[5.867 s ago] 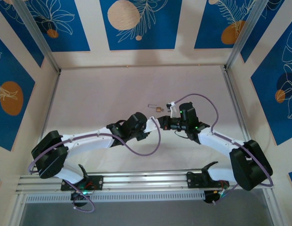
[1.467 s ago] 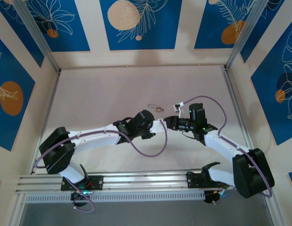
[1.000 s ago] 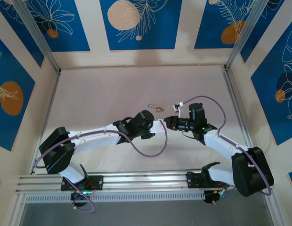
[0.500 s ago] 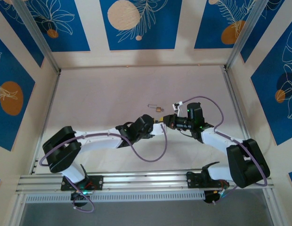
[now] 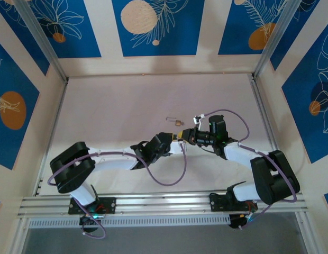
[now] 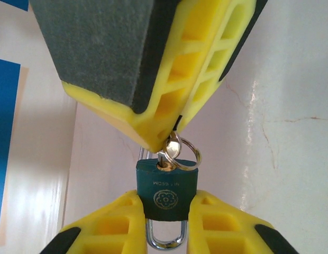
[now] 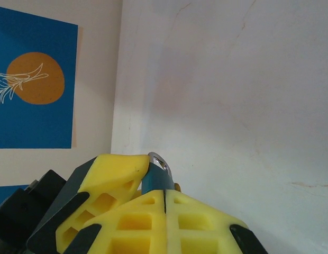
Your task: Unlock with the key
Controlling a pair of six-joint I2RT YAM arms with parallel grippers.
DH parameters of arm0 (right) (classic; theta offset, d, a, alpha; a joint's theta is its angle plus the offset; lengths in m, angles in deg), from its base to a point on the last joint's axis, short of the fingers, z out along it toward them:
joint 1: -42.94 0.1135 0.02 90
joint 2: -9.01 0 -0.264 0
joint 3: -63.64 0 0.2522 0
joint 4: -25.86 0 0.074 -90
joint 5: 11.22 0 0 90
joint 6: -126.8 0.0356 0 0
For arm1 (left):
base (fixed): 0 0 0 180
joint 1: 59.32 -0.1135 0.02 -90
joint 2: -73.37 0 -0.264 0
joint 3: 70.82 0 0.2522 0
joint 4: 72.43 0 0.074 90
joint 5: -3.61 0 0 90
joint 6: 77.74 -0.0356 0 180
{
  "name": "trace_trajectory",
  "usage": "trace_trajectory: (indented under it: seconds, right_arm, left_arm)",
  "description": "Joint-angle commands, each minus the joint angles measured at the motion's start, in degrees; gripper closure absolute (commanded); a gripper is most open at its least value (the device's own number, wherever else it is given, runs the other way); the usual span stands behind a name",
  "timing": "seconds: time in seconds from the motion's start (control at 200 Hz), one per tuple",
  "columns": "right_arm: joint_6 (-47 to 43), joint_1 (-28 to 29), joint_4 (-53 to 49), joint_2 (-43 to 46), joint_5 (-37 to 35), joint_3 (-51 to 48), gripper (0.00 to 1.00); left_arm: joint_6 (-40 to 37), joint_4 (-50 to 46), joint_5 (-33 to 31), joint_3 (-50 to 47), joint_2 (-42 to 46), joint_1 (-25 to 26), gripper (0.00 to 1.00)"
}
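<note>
While the left gripper (image 6: 166, 211) clamps the small dark-green metal padlock (image 6: 166, 186) by its narrow sides, the right gripper (image 6: 165, 138) is closed tight on the silver key (image 6: 171, 151) pushed into it. I judge the padlock light, rigid and smooth, so it is best held by the body.

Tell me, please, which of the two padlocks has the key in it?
The green padlock clamped in the left gripper; the right gripper holds the key in its keyhole. The brass-coloured padlock lies loose on the table.
</note>
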Motion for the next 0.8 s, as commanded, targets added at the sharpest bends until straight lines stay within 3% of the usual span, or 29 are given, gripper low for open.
trace_trajectory:
  seconds: [0.0, 0.085, 0.465, 0.795]
  right_arm:
    - [0.53, 1.61, -2.35, -0.63, 3.64, -0.35, 1.00]
    - [-0.27, 1.22, -3.64, 0.12, 3.45, -0.13, 0.99]
    - [-6.77, -0.59, -14.12, 4.27, -0.54, 0.93, 0.75]
    - [-10.35, -2.19, -16.95, 7.49, -1.36, 0.23, 0.62]
  left_arm:
    - [0.14, 9.81, 3.18, 2.38, 1.30, 2.18, 0.83]
    - [1.20, 7.88, 3.44, 2.71, 1.39, 2.17, 0.83]
    - [9.08, -7.86, 8.27, 6.86, 1.21, 0.97, 0.83]
    - [14.93, -21.51, 17.91, 12.01, 0.69, -1.97, 0.83]
